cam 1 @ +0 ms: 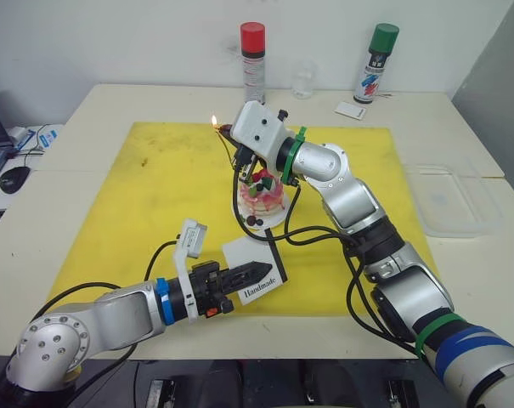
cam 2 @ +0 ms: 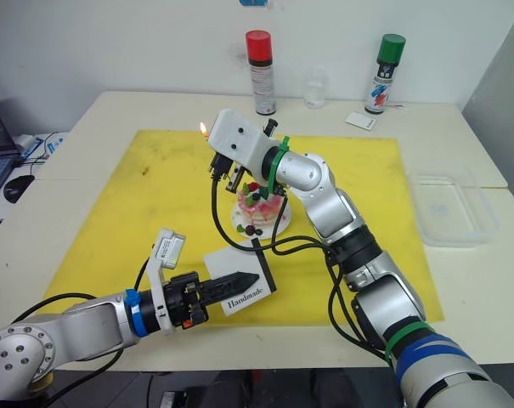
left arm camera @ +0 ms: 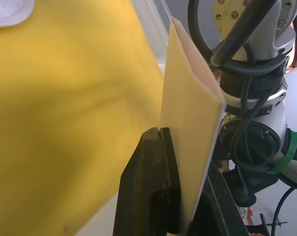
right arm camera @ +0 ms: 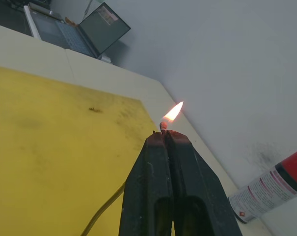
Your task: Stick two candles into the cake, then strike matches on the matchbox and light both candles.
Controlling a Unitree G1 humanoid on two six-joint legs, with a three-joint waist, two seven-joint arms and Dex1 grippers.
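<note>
The pink-and-white cake [cam 1: 265,197] sits on its small white plate [cam 2: 279,226] in the middle of the yellow mat [cam 1: 155,183]. My right gripper [cam 1: 226,132] hovers just above and behind the cake, shut on a short match [right arm camera: 163,126] whose tip burns with a small flame [cam 1: 213,120]. Toward the mat's near edge, my left gripper [cam 1: 268,269] is shut on the white "Handmade" matchbox [cam 1: 258,280], which stands on edge between the fingers [left arm camera: 155,167]. A thin candle shows left of the right wrist.
At the table's far edge stand a red-capped spray can [cam 1: 253,61], a clear glass [cam 1: 303,78] and a green-capped spray can [cam 1: 376,61], with a small white card [cam 1: 350,110] beside it. A clear plastic container [cam 1: 452,200] lies right of the mat. A mouse [cam 1: 14,177] sits far left.
</note>
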